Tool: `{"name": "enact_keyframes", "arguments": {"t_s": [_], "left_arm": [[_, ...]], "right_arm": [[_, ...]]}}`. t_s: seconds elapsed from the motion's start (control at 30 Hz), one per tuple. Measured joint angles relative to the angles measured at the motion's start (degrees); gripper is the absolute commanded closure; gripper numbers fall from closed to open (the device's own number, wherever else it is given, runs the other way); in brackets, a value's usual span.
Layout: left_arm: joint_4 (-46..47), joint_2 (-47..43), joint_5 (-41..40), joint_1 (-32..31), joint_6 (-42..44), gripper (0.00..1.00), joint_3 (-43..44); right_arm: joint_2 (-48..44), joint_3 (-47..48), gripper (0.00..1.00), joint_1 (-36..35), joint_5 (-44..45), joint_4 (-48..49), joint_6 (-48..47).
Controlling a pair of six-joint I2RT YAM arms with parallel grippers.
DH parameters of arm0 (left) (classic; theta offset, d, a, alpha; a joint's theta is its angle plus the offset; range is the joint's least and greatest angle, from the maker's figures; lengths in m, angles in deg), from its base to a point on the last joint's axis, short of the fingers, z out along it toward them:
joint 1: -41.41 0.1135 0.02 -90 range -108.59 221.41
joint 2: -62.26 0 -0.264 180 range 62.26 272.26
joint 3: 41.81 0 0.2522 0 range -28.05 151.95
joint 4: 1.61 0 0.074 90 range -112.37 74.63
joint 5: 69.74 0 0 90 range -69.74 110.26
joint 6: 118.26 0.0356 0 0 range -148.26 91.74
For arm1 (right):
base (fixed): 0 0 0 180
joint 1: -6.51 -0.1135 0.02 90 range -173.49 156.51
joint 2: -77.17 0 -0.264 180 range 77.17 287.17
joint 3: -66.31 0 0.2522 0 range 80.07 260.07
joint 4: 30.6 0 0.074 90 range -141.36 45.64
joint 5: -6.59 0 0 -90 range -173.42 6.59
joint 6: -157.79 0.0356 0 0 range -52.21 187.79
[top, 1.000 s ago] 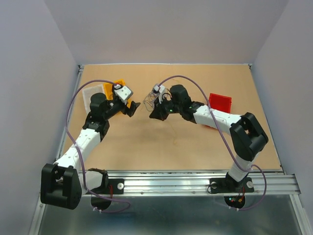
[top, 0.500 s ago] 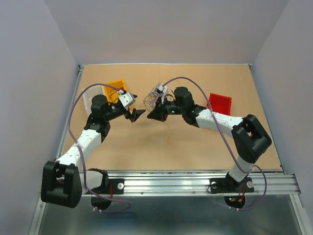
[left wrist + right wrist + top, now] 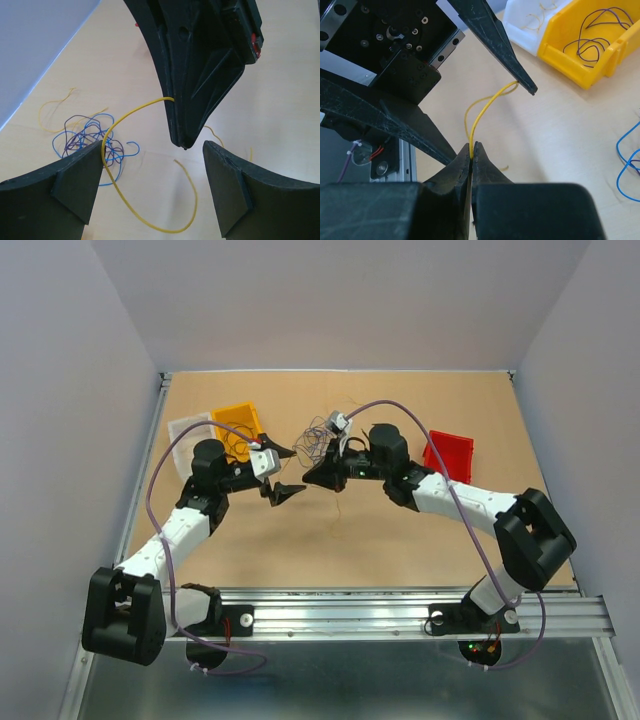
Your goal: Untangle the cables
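Observation:
The cables (image 3: 318, 440) are a loose tangle of thin blue and purple wires (image 3: 90, 140) lying on the tan table. My right gripper (image 3: 471, 146) is shut on one yellow wire (image 3: 477, 122) lifted off the table. In the left wrist view this yellow wire (image 3: 117, 192) hangs as a loop from the right gripper (image 3: 184, 142). My left gripper (image 3: 152, 185) is open, tip to tip with the right one, and its fingers (image 3: 495, 37) stand on either side of the loop. The wire passes close by the left finger. In the top view both grippers (image 3: 283, 473) (image 3: 308, 480) meet just in front of the tangle.
A yellow bin (image 3: 238, 427) holding a purple wire (image 3: 592, 35) and a white tray (image 3: 185, 430) with yellow strands stand at the left. A red bin (image 3: 448, 453) sits behind the right arm. A loose yellow strand (image 3: 55, 105) lies beside the tangle.
My left gripper has swung away from the yellow bin toward the centre, up to the right gripper's tip. The right arm has shifted a little, keeping its hold on the wire.

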Motion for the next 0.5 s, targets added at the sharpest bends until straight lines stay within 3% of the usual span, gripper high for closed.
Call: {"name": "enact_keyframes", "arguments": {"t_s": [0.2,0.5], "left_arm": [[-1.31,0.0,-0.22,-3.5,2.47,0.12,0.0],[-4.15,0.79,-2.36,-6.27,5.14,0.26,0.0]], "right_arm": [[-1.18,-1.88,0.99,-0.15,0.28,2.01,1.33],[-1.68,-3.02,1.0,-0.87,0.59,6.82,3.1]]}}
